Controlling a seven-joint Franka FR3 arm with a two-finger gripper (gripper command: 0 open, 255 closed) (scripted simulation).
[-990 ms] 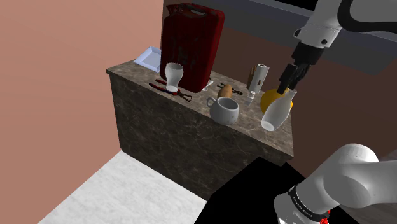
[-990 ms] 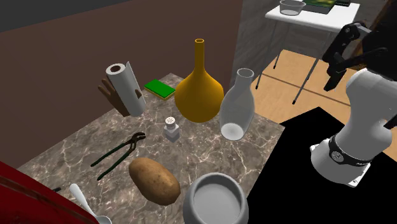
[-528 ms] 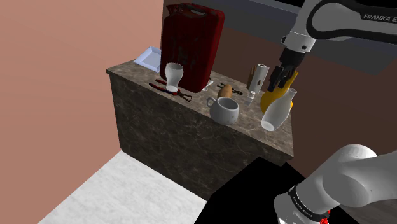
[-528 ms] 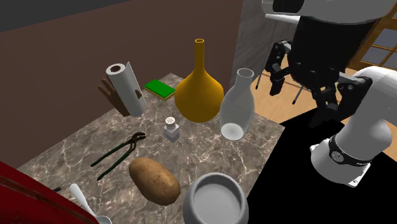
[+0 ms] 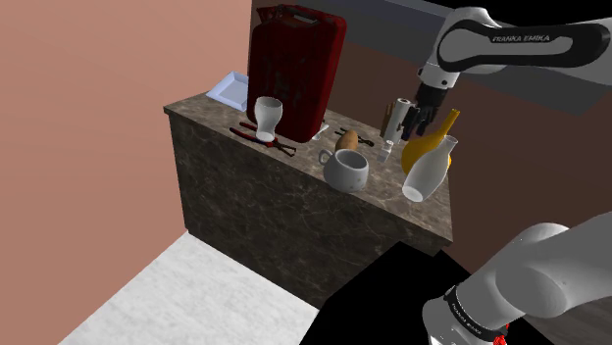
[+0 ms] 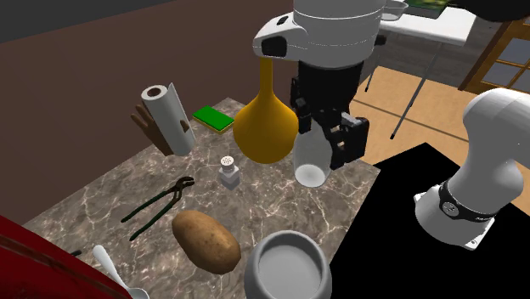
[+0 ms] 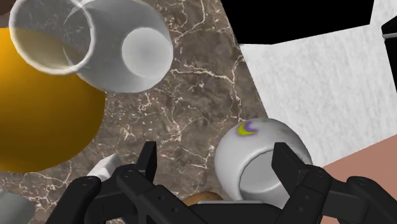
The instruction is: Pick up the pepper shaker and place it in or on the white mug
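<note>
Marble counter (image 5: 257, 211) holds mug (image 5: 346, 172); pale floor (image 5: 186, 286), perhaps carpet.

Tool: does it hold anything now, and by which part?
Nothing. The tool is open and empty; the shaker stands on the counter.

White arm (image 5: 510, 39), black pincer (image 7: 215, 154)
</note>
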